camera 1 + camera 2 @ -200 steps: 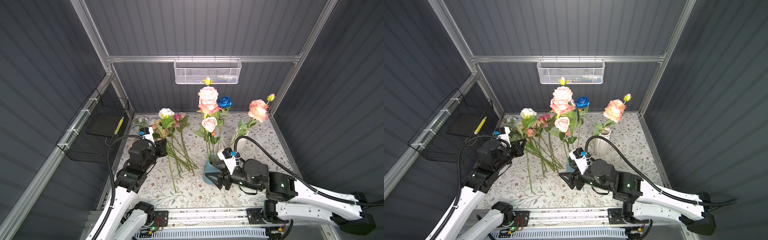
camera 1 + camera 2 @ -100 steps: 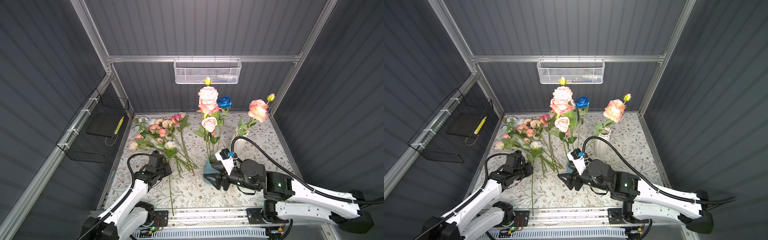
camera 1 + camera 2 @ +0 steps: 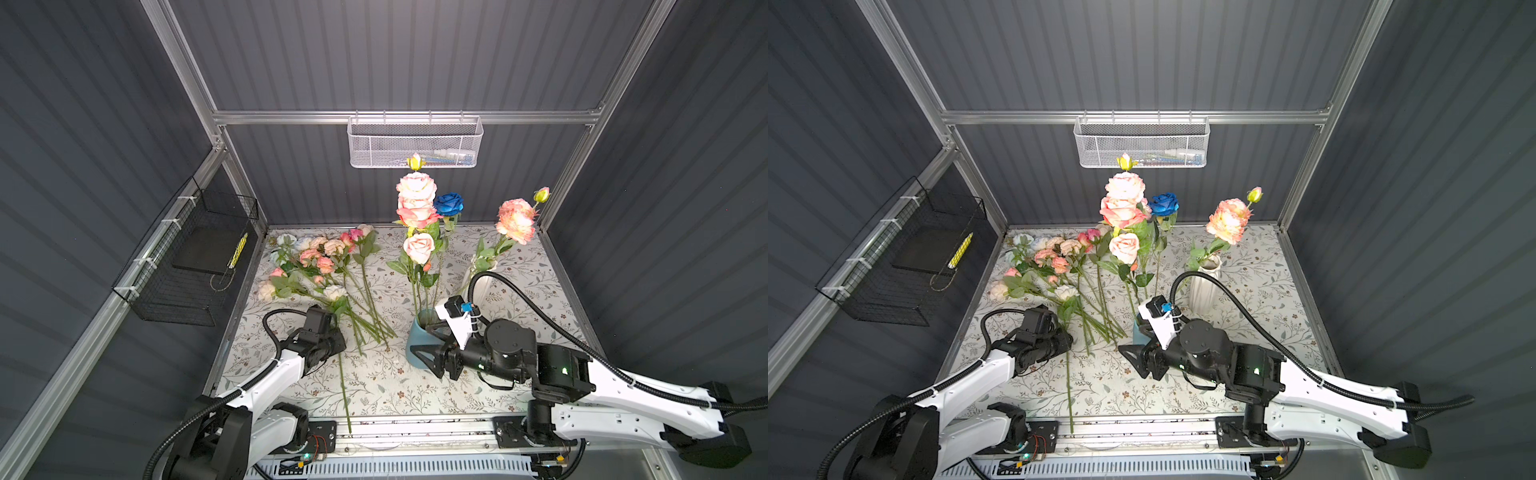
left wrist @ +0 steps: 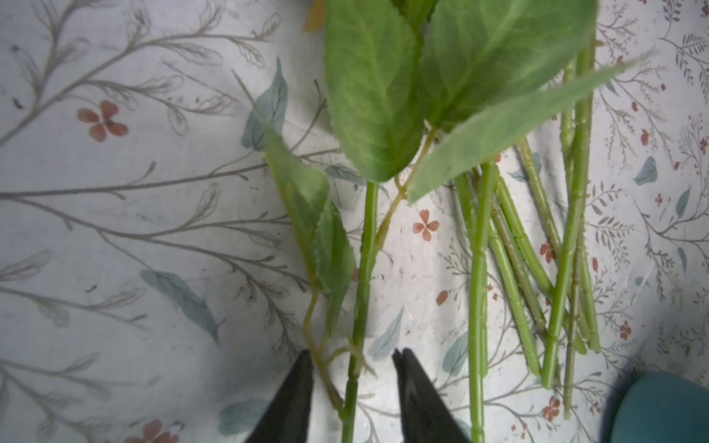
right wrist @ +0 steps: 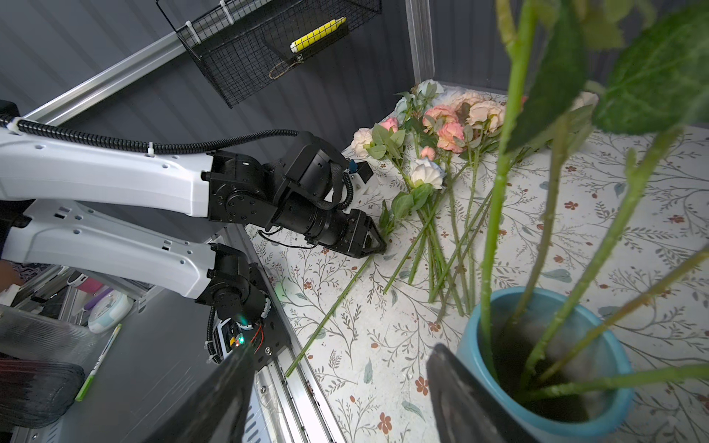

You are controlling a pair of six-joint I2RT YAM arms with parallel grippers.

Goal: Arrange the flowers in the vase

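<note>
Several roses [image 3: 417, 245] stand in the teal vase [image 3: 415, 345]. More flowers [image 3: 324, 266] lie on the tabletop [image 3: 395, 386] left of the vase in both top views. There the left claw [image 4: 351, 354] is released, its jaws straddling one stem [image 4: 362, 268]. The right claw [image 5: 341, 347], parted and empty, sits just beside the vase.

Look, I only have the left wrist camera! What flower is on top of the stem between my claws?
Observer: A cream bloom, lying flat on the table.
Operator: And that blue-green thing in the corner?
Observer: A teal vase with tall flowers standing in it, one a deep blue rose.
Operator: Where's the other arm?
Observer: The right gripper is open, right beside that vase.
</note>
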